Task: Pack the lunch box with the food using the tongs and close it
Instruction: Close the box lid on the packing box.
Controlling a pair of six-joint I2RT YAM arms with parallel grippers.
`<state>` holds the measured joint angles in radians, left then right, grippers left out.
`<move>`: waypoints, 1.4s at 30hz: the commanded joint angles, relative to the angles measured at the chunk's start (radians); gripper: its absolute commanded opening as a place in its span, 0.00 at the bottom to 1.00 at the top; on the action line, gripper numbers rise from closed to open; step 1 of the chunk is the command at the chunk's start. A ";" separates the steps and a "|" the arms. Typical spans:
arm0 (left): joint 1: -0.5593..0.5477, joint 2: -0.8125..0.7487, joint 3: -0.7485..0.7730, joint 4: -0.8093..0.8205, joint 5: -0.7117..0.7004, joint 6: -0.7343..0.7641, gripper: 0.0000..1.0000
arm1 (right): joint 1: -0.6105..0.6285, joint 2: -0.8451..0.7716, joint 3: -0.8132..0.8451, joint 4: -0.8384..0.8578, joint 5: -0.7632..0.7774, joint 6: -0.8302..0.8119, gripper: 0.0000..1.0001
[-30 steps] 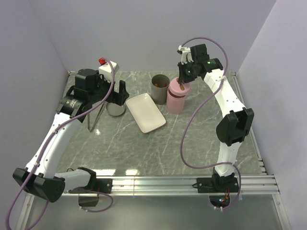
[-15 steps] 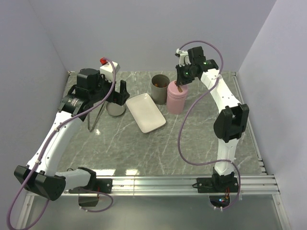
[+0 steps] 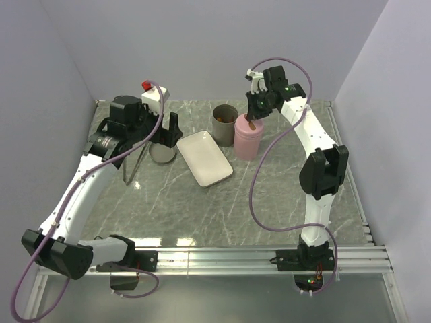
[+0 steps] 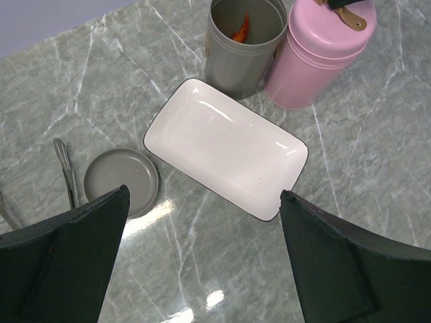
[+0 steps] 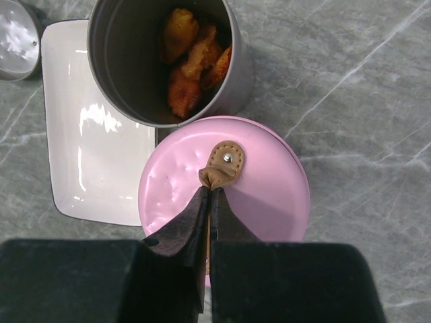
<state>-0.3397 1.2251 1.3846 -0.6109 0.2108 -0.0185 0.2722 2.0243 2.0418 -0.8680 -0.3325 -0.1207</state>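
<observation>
The lunch box [image 3: 225, 123] is an open dark grey canister at the back of the table, seen also in the right wrist view [image 5: 121, 81]. Food [image 5: 192, 64] lies inside it, orange-brown pieces [image 4: 241, 30]. Its grey lid [image 4: 121, 182] lies flat on the table left of the white tray, with the tongs [image 4: 65, 168] beside it. My left gripper [image 4: 204, 198] hangs open above the table near the lid [image 3: 161, 153], holding nothing. My right gripper [image 5: 209, 192] is shut on the brown strap [image 5: 222, 165] of a pink canister's lid [image 3: 247, 138].
A white rectangular tray [image 3: 205, 158] lies empty between the grey lid and the canisters. The pink canister [image 4: 316, 57] stands touching the lunch box on its right. A white box with a red button [image 3: 151, 94] sits on my left arm's wrist. Walls close in the back and sides.
My right gripper has shifted slightly down over the pink canister, and its elbow has swung inward. The left arm has barely moved.
</observation>
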 commanded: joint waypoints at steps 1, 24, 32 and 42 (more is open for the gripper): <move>0.004 0.008 0.040 0.011 -0.004 0.008 0.99 | 0.001 -0.003 0.009 0.040 -0.014 0.006 0.00; 0.004 0.002 0.039 0.013 -0.013 0.006 0.99 | -0.027 -0.124 -0.202 0.170 -0.034 0.053 0.00; 0.004 0.008 0.048 0.007 -0.010 0.008 0.99 | -0.047 -0.193 -0.275 0.262 -0.088 0.082 0.00; 0.004 0.014 0.056 0.002 -0.010 0.006 0.99 | -0.048 -0.151 -0.204 0.227 -0.114 0.089 0.00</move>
<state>-0.3397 1.2411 1.3945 -0.6125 0.2081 -0.0185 0.2283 1.8874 1.7885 -0.6491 -0.4248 -0.0380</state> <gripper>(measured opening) 0.994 0.019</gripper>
